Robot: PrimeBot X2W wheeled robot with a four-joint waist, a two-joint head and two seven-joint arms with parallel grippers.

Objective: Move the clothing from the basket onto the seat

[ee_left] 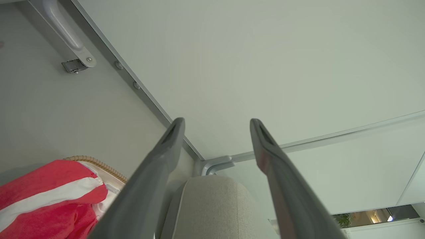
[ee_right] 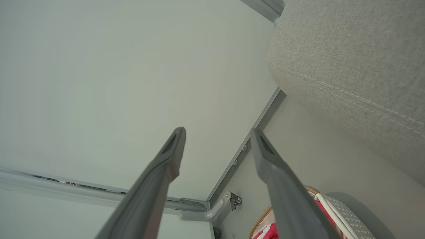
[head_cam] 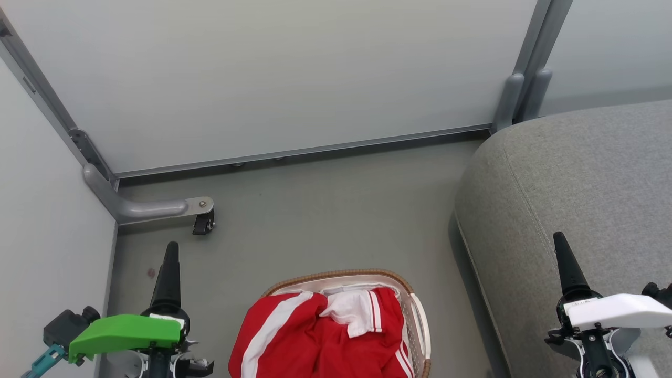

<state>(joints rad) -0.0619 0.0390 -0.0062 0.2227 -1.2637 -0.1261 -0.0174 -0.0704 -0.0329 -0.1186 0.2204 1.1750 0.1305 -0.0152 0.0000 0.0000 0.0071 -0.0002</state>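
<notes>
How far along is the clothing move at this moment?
Done: nothing; the visible part of the seat is bare. In hand: nothing; the left gripper and right gripper are both open and empty, clear of the basket. Left: all of it; the red clothing lies heaped in the basket.

You face pale partition panels (head_cam: 294,73), a curved grey metal foot (head_cam: 152,209) with black caster (head_cam: 202,224), standing on smooth grey floor (head_cam: 325,210).
</notes>
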